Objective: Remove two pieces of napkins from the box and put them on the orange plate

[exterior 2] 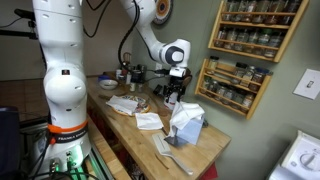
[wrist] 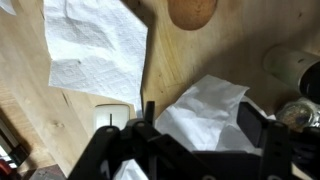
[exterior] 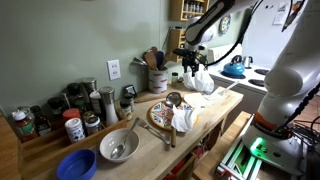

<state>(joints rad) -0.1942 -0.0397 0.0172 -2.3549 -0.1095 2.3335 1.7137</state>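
The arm reaches over the wooden bench (exterior: 218, 104) with the gripper (exterior 2: 172, 94) well above the boards, just beside the napkin box (exterior 2: 190, 132); the box stands upright near the bench end, with a white napkin tuft (exterior 2: 185, 108) rising from its top. In the wrist view the gripper (wrist: 200, 135) shows its jaws released and spread wide; a crumpled napkin (wrist: 205, 112) lies between them, and I cannot tell whether either jaw touches it. Up and to the left in the wrist view a flat napkin (wrist: 95, 45) is spread on the wood; the rounded head of a wooden spoon (wrist: 192, 10) shows at the top edge.

In an exterior view that flat napkin (exterior 2: 148, 121) lies on the bench near the box, apart from it; another napkin (exterior 2: 122, 103) lies further along the bench. In an exterior view the orange plate (exterior: 157, 112) sits mid-bench, well apart from the gripper (exterior: 190, 66); a white napkin heap (exterior: 183, 118) overlaps its rim, though how much of it rests on the plate I cannot tell. A white bowl (exterior: 118, 146) and a blue bowl (exterior: 76, 165) stand at the other end of the bench; spice racks (exterior 2: 250, 40) hang on the wall behind the gripper.
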